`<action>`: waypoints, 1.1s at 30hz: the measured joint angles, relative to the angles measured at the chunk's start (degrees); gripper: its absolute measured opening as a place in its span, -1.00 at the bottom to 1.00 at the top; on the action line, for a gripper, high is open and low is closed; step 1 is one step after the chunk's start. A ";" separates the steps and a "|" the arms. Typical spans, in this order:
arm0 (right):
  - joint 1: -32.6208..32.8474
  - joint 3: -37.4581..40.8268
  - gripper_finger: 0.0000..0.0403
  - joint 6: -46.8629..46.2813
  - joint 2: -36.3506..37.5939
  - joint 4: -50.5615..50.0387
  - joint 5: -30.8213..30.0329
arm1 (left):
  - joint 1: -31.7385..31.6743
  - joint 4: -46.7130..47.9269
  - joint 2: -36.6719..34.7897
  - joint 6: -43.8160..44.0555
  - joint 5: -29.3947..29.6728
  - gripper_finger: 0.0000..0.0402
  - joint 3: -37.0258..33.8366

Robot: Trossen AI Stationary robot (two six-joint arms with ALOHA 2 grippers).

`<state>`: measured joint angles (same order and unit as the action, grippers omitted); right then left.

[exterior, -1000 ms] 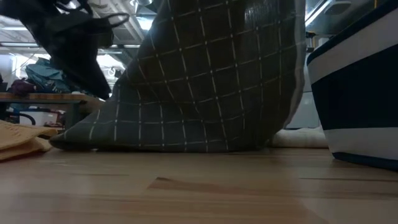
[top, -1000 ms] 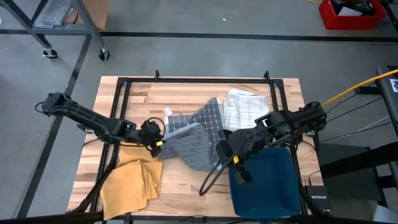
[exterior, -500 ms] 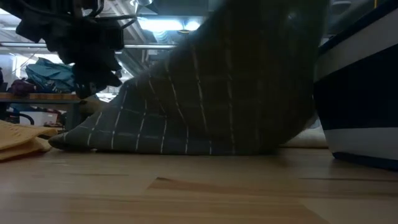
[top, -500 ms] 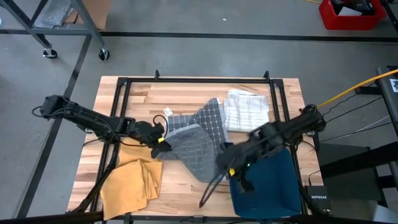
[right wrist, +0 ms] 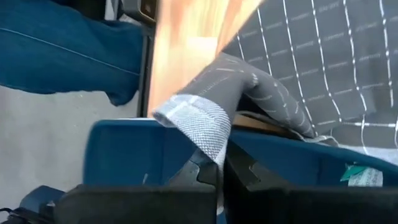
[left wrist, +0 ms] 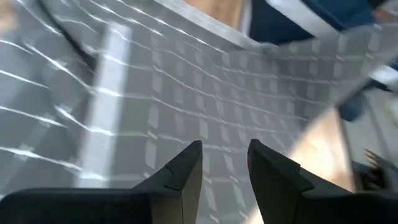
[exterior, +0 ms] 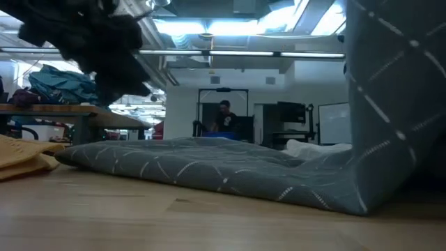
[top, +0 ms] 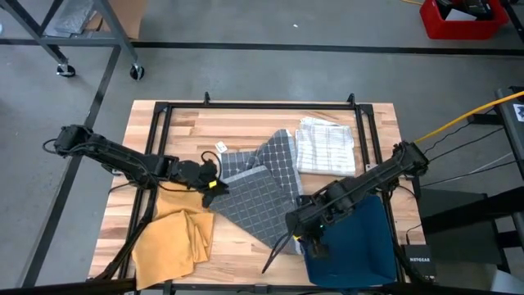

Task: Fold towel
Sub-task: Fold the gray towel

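A mustard cloth [top: 173, 236] lies crumpled just below the left gripper [top: 214, 185], whose fingers [left wrist: 180, 174] stand partly apart over the grey checked towel [top: 258, 190], gripping nothing visible. The towel spreads from there to the right gripper [top: 296, 233], pinched tight on its corner. Beside that gripper sits the blue bin [top: 360, 246]; its contents cannot be told.
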<state>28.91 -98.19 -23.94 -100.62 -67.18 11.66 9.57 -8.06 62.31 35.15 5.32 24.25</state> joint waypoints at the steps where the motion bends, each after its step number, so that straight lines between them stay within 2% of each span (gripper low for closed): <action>1: 0.00 0.57 -0.98 0.00 0.00 0.08 0.08 | -1.08 -0.96 1.08 -0.82 0.02 -0.42 0.00; 9: -0.04 1.57 -0.98 0.00 0.01 1.85 0.92 | -11.09 -15.38 14.23 -4.10 -0.54 -0.42 0.02; 12: -0.04 1.57 -0.98 0.15 0.00 3.45 0.92 | -15.07 -20.40 18.81 -3.66 -3.20 -0.42 0.19; 15: -0.04 1.57 -0.98 0.17 0.00 4.05 0.92 | -18.00 -21.56 23.12 -2.43 -7.22 -0.42 1.91; 20: -0.04 1.57 -0.98 0.18 0.01 4.17 0.90 | -18.99 -21.46 29.33 -2.93 -16.50 -0.42 5.88; 26: -0.04 1.57 -0.98 0.20 0.00 4.45 0.90 | -18.13 -21.30 33.17 -3.96 -20.75 -0.43 9.42; 29: -0.04 1.57 -0.98 0.22 0.02 4.55 0.88 | -18.13 -21.24 32.73 -4.44 -24.84 -0.58 9.78; 33: -0.04 1.57 -0.98 0.27 0.01 4.56 -0.14 | -18.12 -21.21 30.35 -4.08 -28.93 -0.93 9.81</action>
<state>28.86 -96.62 -23.67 -100.61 -62.62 11.52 -8.55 -29.27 92.66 31.07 -23.61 34.06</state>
